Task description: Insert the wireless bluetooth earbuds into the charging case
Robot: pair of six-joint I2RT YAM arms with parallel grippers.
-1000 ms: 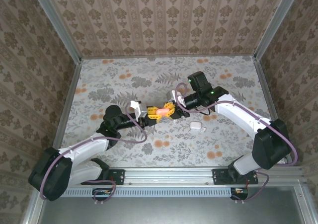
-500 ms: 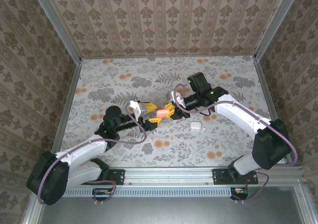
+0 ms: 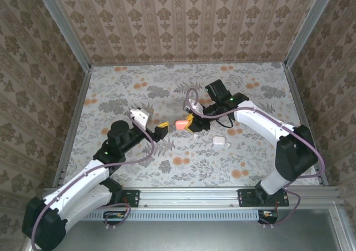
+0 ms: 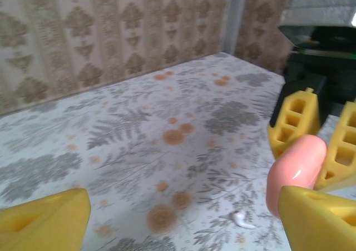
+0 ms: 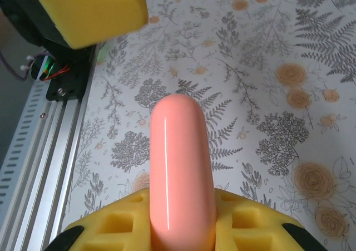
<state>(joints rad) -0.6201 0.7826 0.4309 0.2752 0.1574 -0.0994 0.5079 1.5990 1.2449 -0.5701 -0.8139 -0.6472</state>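
Just left of the coral case [image 3: 181, 122] that the right gripper [image 3: 189, 122] is pinching, long axis aimed leftward, the left gripper [image 4: 183, 212] sits wide open, white earbud [image 4: 243, 220] on the table [image 3: 111, 95] close by.

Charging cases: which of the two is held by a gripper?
The coral-pink case, clamped at one end in the right gripper. The white case lies free on the table, nearer the arm bases.
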